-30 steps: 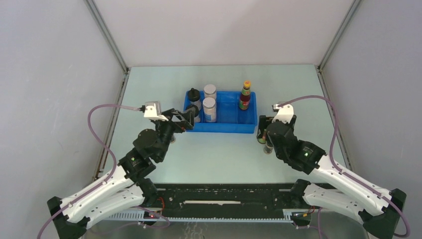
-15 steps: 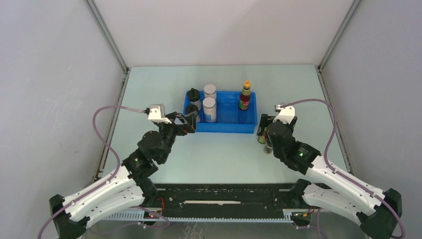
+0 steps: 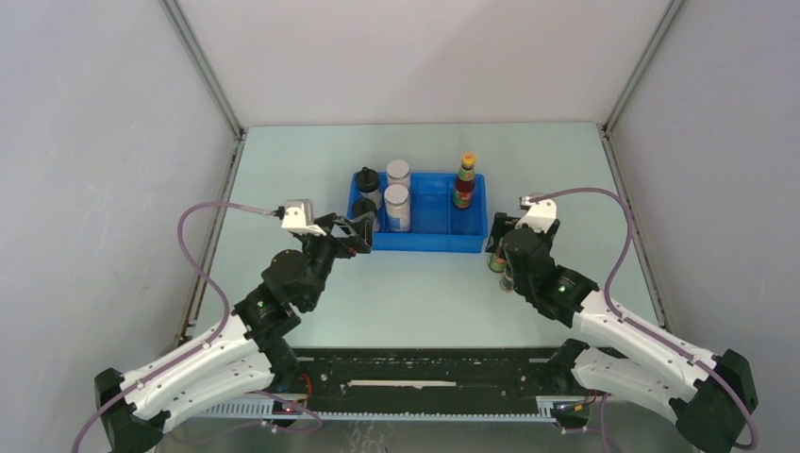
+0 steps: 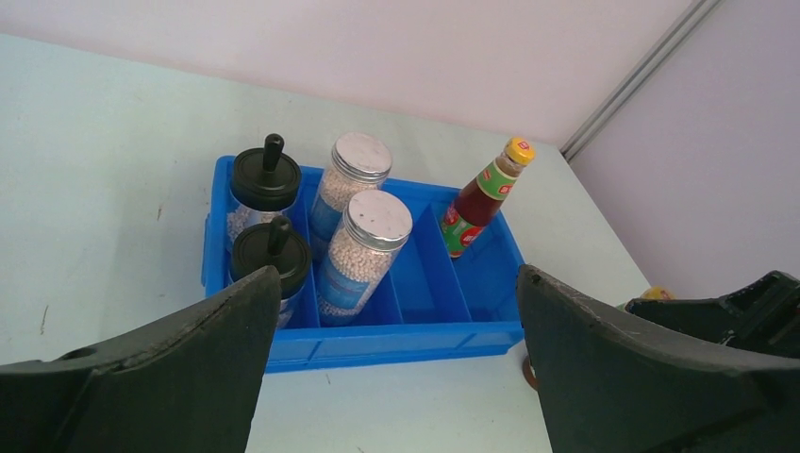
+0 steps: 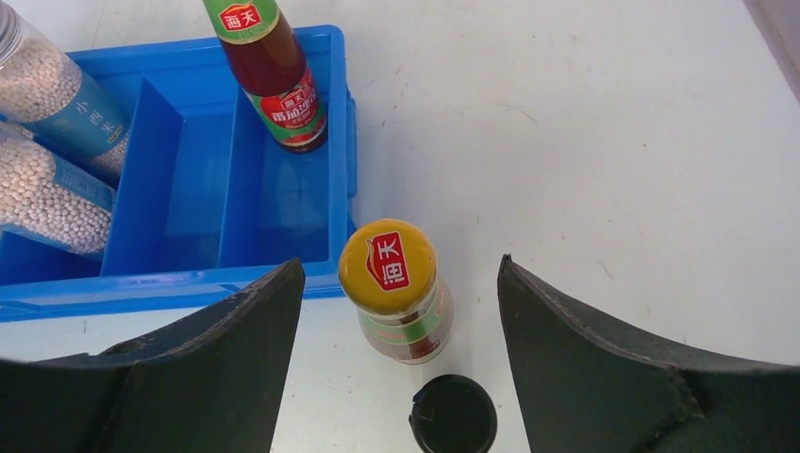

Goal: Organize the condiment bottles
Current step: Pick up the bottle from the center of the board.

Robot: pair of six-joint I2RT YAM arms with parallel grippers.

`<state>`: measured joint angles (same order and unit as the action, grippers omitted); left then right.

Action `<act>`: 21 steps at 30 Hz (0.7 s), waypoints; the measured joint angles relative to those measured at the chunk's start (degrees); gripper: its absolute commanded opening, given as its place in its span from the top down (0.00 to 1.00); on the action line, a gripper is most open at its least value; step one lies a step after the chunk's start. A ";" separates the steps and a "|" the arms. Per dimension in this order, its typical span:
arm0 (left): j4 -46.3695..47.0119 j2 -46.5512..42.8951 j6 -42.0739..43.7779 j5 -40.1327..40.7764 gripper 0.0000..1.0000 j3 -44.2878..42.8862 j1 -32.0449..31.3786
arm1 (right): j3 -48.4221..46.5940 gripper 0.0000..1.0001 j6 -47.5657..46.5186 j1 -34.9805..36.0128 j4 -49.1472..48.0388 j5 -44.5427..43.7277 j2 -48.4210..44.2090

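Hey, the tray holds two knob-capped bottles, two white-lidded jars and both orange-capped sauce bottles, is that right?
Not quite: only one orange-capped sauce bottle is in the tray. The right wrist view shows the second bottle standing on the table outside it. The knob-capped bottles and white-lidded jars are inside.

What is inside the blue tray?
Two knob-capped bottles stand in the left compartment, two white-lidded jars beside them, and one sauce bottle at the right; the compartment between looks bare. The tray floor under them is bare.

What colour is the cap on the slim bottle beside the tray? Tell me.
Orange-yellow, with a red logo patch; the right wrist view shows the cap best.
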<state>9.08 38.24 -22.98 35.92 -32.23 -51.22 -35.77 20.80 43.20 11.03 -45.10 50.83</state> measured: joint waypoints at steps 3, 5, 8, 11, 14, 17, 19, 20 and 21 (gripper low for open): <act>0.46 0.00 0.00 0.00 0.01 0.02 0.00 | 0.44 0.19 -0.09 -0.70 -1.09 0.39 0.44; 1.14 -0.04 0.02 0.02 0.01 0.37 0.00 | 0.66 0.20 -0.11 -1.20 -1.64 0.61 0.70; 1.31 -0.04 0.04 0.07 0.01 0.94 -0.02 | 0.94 0.21 -0.15 -1.86 -2.56 0.98 1.22; 1.64 -0.04 0.04 0.15 0.01 1.53 -0.04 | 1.01 0.22 -0.31 -2.56 -3.58 1.70 1.75; 1.99 -0.04 0.07 0.20 0.01 1.53 -0.04 | 1.01 0.23 -0.52 -3.13 -4.20 2.21 2.27; 2.43 -0.04 0.07 0.42 0.01 1.53 -0.04 | 1.01 0.23 -0.61 -3.45 -4.66 2.56 2.64; 2.43 -0.04 0.07 0.44 0.01 1.53 -0.04 | 1.03 0.23 -0.83 -3.61 -4.87 2.86 2.73; 2.43 -0.04 0.07 0.46 0.01 1.53 -0.04 | 1.03 0.23 -0.87 -3.67 -4.90 2.95 2.73; 2.43 -0.04 0.07 0.46 0.01 1.53 -0.04 | 1.03 0.23 -0.92 -3.72 -4.94 3.04 2.75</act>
<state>11.51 38.20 -22.92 36.38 -30.70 -51.27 -34.74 19.88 39.48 6.09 -42.06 53.58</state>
